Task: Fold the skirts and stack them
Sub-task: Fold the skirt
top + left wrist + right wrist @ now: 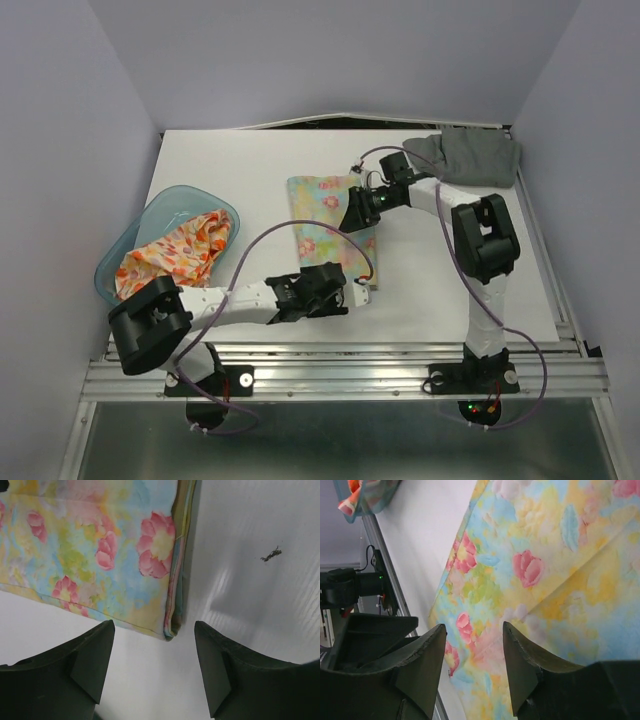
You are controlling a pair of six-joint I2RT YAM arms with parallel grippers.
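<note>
Just beyond the left jaws (parted) lies the pastel skirt.

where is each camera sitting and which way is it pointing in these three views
Top external: fixed above and behind the arm bases, looking down on the table; both arms show.
Left wrist: on the left arm, looking down past the open left end effector at a corner of the pastel floral skirt.
Right wrist: on the right arm, looking past the open right end effector along that skirt toward the basin.
Shared: both wrist views show the pastel floral skirt.
</note>
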